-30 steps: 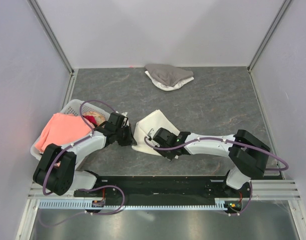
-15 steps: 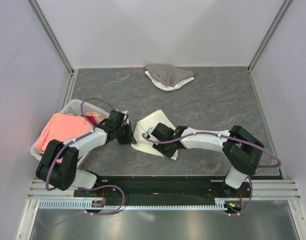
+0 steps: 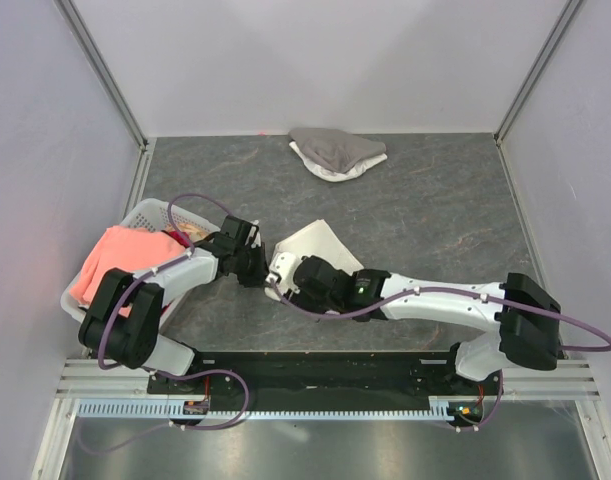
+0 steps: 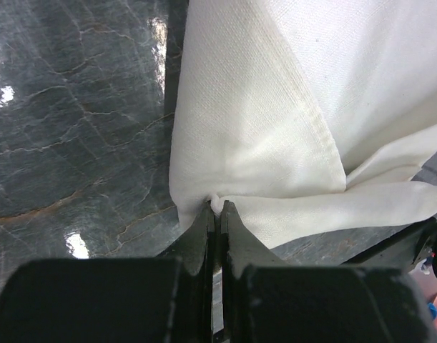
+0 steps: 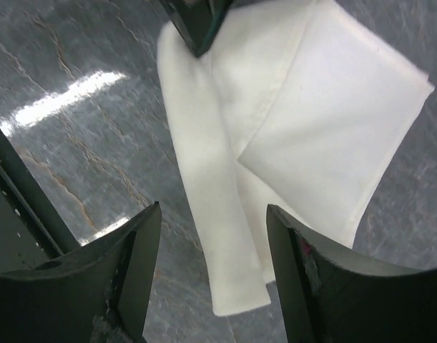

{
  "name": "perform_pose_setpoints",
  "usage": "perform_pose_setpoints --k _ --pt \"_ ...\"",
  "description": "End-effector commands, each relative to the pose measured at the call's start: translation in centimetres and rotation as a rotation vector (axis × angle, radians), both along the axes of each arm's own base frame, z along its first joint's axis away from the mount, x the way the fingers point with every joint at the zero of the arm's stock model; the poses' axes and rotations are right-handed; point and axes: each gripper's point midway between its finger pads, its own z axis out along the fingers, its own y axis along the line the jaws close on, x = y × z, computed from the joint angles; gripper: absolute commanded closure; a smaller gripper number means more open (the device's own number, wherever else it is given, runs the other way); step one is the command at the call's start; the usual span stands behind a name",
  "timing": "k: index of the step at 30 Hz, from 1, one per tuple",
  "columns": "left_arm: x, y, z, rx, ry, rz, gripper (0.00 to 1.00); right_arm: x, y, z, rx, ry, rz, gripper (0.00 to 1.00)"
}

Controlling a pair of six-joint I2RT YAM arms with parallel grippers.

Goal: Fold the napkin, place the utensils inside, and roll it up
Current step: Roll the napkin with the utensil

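Note:
The cream-white napkin [image 3: 313, 243] lies on the dark table, its near-left side rolled into a tube [image 5: 211, 214] and a flat folded flap [image 5: 325, 107] behind it. My left gripper [image 3: 264, 273] is shut on the napkin's left end, pinching a bit of cloth [image 4: 218, 203] at table level. My right gripper [image 3: 291, 281] is open and empty, hovering over the rolled part with one finger [image 5: 132, 271] on each side of it [image 5: 214, 264]. The left gripper's tip [image 5: 197, 21] shows at the tube's far end. No utensils are in view.
A white basket [image 3: 145, 213] holding a salmon-pink cloth [image 3: 120, 262] stands at the left, just behind my left arm. A grey-and-white cloth heap [image 3: 335, 152] lies at the back centre. Walls enclose the table on three sides.
My right arm has stretched leftward, bringing its open gripper over the napkin's rolled left part, close to the left gripper. The left gripper has kept its pinch and barely moved.

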Motion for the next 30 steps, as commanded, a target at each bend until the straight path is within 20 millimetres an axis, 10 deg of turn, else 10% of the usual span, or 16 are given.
perform_pose_setpoints --k 1,30 --pt "-0.9 0.4 -0.8 0.023 0.049 -0.039 0.98 1.2 2.4 -0.9 -0.01 -0.182 0.049 0.32" --pt "-0.7 0.0 -0.7 0.001 0.044 -0.07 0.98 3.4 2.7 -9.9 -0.16 -0.109 0.119 0.42"
